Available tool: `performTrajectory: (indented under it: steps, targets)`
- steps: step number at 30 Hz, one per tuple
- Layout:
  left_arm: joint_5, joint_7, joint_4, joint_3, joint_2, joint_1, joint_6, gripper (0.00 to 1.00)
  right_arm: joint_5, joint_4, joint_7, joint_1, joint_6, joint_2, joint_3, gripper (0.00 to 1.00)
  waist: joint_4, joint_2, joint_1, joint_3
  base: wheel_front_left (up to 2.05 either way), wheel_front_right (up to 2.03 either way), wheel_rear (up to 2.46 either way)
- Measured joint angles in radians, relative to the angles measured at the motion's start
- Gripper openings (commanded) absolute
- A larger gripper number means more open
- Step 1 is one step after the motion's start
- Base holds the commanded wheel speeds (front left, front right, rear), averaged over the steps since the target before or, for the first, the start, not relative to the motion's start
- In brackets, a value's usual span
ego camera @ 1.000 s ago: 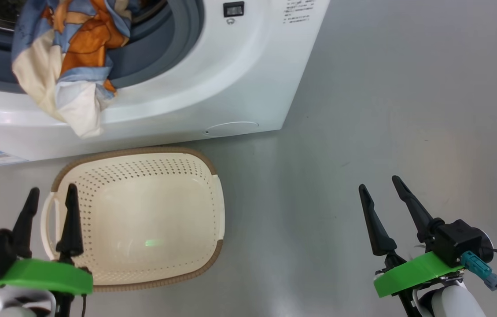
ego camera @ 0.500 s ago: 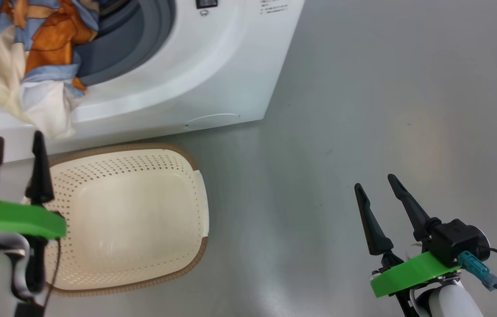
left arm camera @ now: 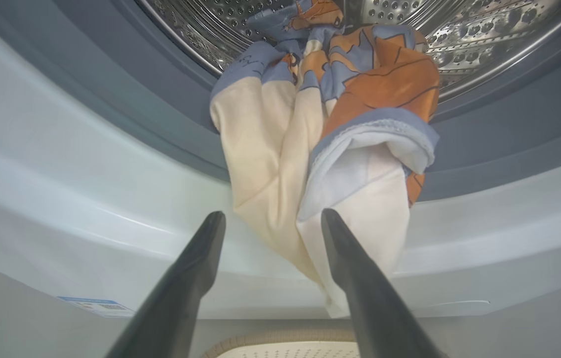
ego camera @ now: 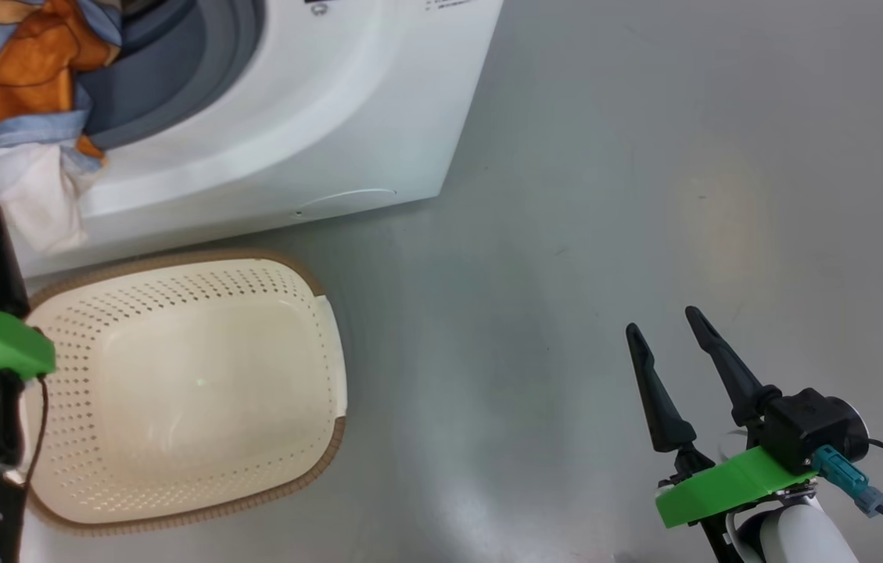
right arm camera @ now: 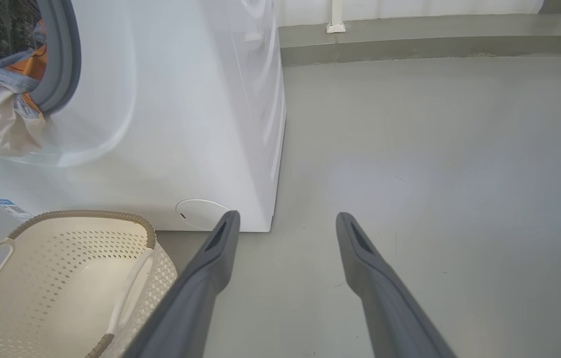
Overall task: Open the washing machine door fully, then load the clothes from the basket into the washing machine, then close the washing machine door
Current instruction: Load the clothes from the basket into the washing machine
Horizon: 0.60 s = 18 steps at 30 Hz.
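Left wrist view: the left gripper (left arm camera: pixel 271 215) has its two long dark fingers spread wide, gripping nothing. Just beyond the tips hang the clothes (left arm camera: pixel 340 99), a soft bundle of light blue fabric with orange-brown figures and cream-white patches. The upper part of the bundle lies in the perforated steel drum (left arm camera: pixel 484 30). The rest drapes over the grey rubber gasket (left arm camera: pixel 136 74) and down the front lip of the white boxy washing machine (left arm camera: pixel 61 199). One finger overlaps the white hem, and it may be touching it, though the angle does not settle that.

Right wrist view: the right gripper (right arm camera: pixel 285 216) is likewise spread and carries nothing, poised over the smooth grey floor (right arm camera: pixel 434 174), well apart from the machine. The cream-white perforated plastic basket (right arm camera: pixel 86 215) with its brown woven-look rim sits at the lower left, near a round white cap (right arm camera: pixel 200 214).

Head view: the basket stands on the floor just in front of the machine, below the draped cloth, with one left finger beside its handle
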<state>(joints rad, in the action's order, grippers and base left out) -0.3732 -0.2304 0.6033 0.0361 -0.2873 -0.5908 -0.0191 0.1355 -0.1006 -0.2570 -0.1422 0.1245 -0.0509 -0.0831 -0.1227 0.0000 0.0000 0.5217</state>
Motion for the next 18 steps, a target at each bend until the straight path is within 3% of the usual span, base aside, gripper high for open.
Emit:
performTrajectory:
  steps: [8, 18]
  targets:
    - [-0.003, -0.018, 0.098, 0.001, -0.003, -0.073, -0.049, 1.00, -0.006, 0.009, 0.000, 0.000, 0.000, 0.000, 0.005, 1.00, -0.012, 0.0000, 0.0000, 0.021, 0.00, 0.00, 0.00]
    - [-0.001, -0.025, 0.173, 0.028, -0.011, -0.135, -0.074, 1.00, -0.021, 0.019, 0.000, 0.000, 0.000, 0.000, 0.004, 1.00, -0.017, 0.0000, 0.0000, 0.039, 0.00, 0.00, 0.00]
